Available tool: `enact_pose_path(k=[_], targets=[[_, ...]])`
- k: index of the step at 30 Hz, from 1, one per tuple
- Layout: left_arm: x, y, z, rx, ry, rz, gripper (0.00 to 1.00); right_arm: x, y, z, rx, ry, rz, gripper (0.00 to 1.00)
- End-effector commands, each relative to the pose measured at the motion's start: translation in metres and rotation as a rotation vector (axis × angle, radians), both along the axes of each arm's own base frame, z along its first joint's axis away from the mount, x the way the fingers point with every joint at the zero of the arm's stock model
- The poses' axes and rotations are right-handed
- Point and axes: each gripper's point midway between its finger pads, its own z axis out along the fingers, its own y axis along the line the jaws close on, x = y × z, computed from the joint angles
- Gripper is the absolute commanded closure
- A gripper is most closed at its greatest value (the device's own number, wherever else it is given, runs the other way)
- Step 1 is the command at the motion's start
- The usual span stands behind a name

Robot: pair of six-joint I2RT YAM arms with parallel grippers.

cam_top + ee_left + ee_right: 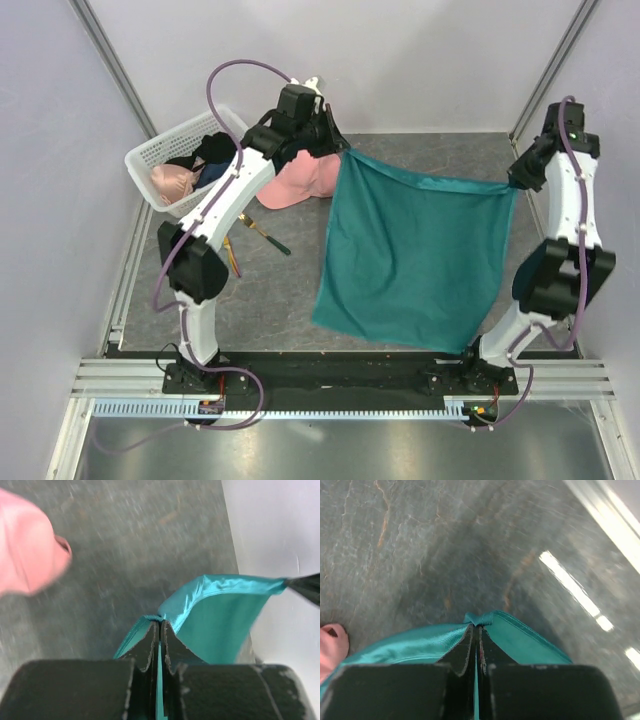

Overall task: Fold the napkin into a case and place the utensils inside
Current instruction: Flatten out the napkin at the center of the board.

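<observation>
The teal-green napkin [412,252] hangs spread out as a full sheet above the table, held by its two upper corners. My left gripper [343,150] is shut on the upper left corner, with cloth [215,615] pinched between the jaws. My right gripper [514,181] is shut on the upper right corner, where teal hem [485,619] bunches at the fingertips. A fork [263,232] with a gold head and dark handle lies on the table left of the napkin. A thin orange piece [235,258] shows beside the left arm, partly hidden by it. No folded case shows.
A pink cap [297,183] lies on the table just left of the napkin's top corner, and also shows as the pink cap [27,545] in the left wrist view. A white basket [165,155] with clothing stands at the back left. Walls close in on both sides.
</observation>
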Motion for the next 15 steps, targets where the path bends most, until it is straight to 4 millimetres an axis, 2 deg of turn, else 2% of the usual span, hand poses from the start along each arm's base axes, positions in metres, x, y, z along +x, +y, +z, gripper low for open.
enact_pose_path(k=[1, 2, 3, 4, 7, 11, 13, 14, 15], targets=[[0.048, -0.011, 0.018, -0.128, -0.065, -0.003, 0.98, 0.068, 0.0, 0.009, 0.004, -0.138, 0.044, 1.0], [0.055, -0.013, 0.009, -0.132, -0.05, -0.002, 0.98, 0.076, -0.002, -0.013, 0.019, -0.096, 0.046, 1.0], [0.063, -0.017, -0.008, -0.132, -0.023, 0.0, 0.98, 0.083, -0.003, -0.017, 0.021, -0.098, 0.052, 1.0], [0.067, -0.017, -0.013, -0.142, -0.012, -0.007, 0.98, 0.088, -0.004, -0.033, 0.026, -0.068, 0.058, 1.0], [0.073, -0.017, -0.037, -0.13, 0.027, -0.01, 0.98, 0.095, 0.005, -0.048, 0.075, -0.06, 0.094, 1.0], [0.071, -0.008, -0.05, -0.102, 0.044, -0.012, 0.98, 0.091, 0.007, -0.05, 0.069, -0.048, 0.105, 1.0], [0.063, -0.003, -0.049, -0.09, 0.046, -0.013, 0.98, 0.081, 0.009, -0.053, 0.067, -0.025, 0.109, 1.0], [0.06, -0.001, -0.05, -0.085, 0.049, -0.015, 0.98, 0.074, 0.01, -0.044, 0.06, -0.034, 0.106, 1.0], [0.057, 0.001, -0.051, -0.078, 0.05, -0.016, 0.98, 0.065, 0.012, -0.05, 0.066, -0.014, 0.105, 1.0]])
